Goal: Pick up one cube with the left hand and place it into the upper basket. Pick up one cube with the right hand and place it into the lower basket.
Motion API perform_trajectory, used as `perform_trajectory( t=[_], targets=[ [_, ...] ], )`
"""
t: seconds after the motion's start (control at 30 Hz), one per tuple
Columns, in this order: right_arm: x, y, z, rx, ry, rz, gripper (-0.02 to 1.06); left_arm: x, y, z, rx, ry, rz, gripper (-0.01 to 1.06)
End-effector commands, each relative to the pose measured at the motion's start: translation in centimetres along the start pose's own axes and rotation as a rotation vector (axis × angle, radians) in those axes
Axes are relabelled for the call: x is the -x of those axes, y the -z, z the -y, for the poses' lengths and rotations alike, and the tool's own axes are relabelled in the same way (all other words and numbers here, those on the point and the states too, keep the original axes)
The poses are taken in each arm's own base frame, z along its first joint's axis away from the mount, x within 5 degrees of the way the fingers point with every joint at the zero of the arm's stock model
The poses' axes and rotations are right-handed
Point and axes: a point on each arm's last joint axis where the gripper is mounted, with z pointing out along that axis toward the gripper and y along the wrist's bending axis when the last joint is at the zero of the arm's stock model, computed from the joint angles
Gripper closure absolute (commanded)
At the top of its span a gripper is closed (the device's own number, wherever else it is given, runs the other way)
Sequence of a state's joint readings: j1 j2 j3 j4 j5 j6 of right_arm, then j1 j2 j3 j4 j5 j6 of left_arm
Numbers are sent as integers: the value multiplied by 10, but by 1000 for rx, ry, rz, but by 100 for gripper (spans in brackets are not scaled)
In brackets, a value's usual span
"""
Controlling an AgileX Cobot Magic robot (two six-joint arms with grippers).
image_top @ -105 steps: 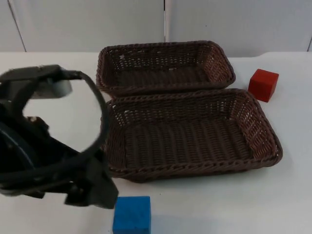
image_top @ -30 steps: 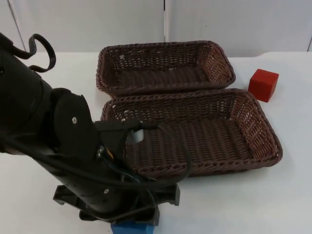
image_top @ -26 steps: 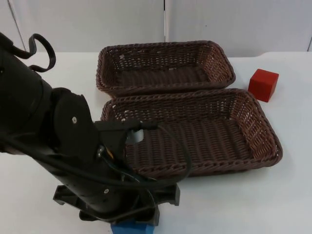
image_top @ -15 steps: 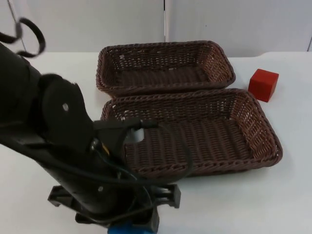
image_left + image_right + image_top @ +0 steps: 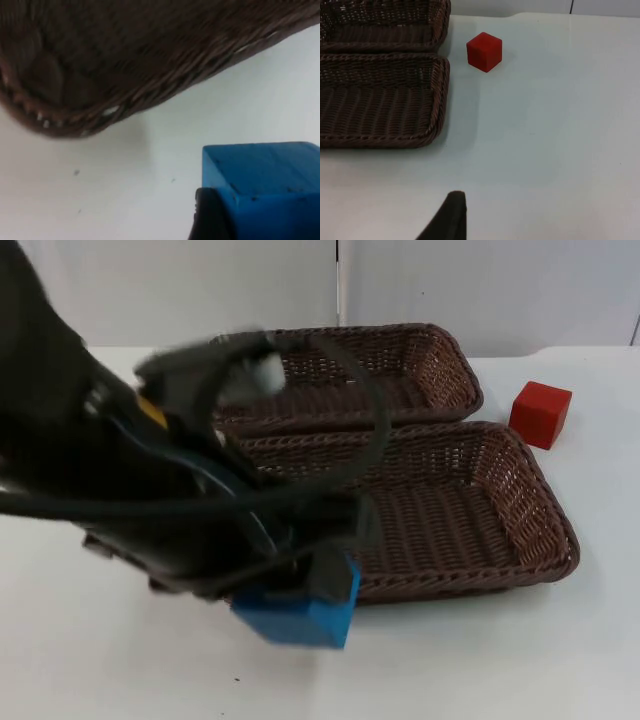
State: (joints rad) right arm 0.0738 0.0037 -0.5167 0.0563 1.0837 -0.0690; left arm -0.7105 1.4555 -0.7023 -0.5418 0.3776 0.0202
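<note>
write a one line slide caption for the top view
Left end effector carries the blue cube at the lower basket's near-left corner; the red cube sits right of both baskets.

White table (image 5: 520, 660) with two brown wicker baskets, upper (image 5: 340, 375) and lower (image 5: 440, 515), red cube (image 5: 540, 414) beside.

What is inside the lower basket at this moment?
The visible part of the lower basket holds nothing, only its woven floor. Its left part is covered by the left arm, so it cannot be checked. The left gripper holds the blue cube beside the front rim.
</note>
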Motion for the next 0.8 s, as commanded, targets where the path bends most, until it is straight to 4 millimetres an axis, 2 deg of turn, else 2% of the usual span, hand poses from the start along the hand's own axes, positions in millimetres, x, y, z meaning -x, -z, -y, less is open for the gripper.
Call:
perform_trajectory(
  t=[0.0,0.23,0.37,0.77],
  targets=[
    [0,0,0,-7,1,6,-1,3,12,3,-17,-49,41,105],
    [0,0,0,-7,1,6,-1,5,51,13,-74,-167,164,105],
    [0,0,0,-7,1,6,-1,6,59,15,-84,-195,196,105],
    [0,0,0,-7,1,6,-1,7,61,16,-79,-265,219,105]
  ],
)
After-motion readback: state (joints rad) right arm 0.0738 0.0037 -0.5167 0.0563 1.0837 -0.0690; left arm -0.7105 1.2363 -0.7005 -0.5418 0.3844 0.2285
